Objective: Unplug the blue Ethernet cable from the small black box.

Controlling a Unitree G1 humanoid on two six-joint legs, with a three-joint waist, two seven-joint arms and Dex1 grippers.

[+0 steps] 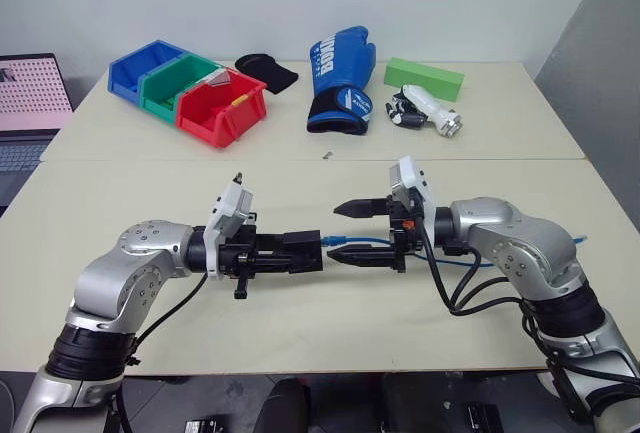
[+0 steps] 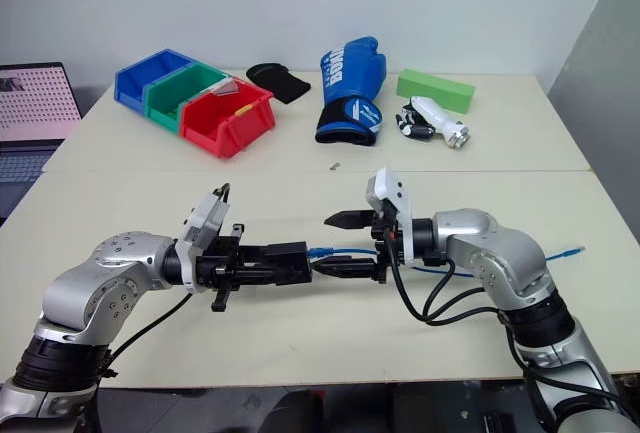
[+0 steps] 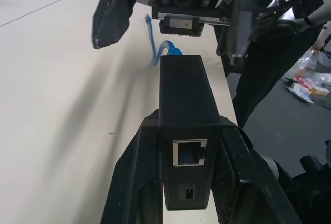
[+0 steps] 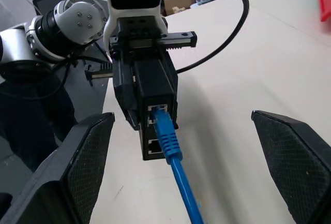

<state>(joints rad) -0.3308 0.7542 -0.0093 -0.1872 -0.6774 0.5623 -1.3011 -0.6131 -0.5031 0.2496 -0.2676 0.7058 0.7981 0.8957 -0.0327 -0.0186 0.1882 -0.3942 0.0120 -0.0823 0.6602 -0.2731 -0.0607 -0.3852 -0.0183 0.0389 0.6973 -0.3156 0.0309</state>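
The blue Ethernet cable (image 1: 352, 242) is plugged into the small black box (image 1: 300, 251), right there between the two arms above the cream table (image 1: 300, 323) in the left eye view; the left end effector (image 1: 268, 253) is clamped shut on the box, while the right end effector (image 1: 352, 233) stands wide open, one finger above the cable and one below, gripping nothing. Further back on the table sit blue, green and red bins (image 1: 190, 90), a blue boxing glove (image 1: 340, 78) and a green block (image 1: 424, 77). Over to the right eye view, and the cable's far end trails off behind the right arm, its free plug (image 2: 572, 251) lying near the table's right edge. Left wrist view now: the black fingers (image 3: 135, 182) squeeze the box from both sides, an empty port facing the camera, the cable rising from the far end. And the right wrist view: the plug (image 4: 161, 116) sits in the box's upper port, a free port just below it, and the spread pads (image 4: 88, 157) are well apart on either side, touching neither box nor cable.
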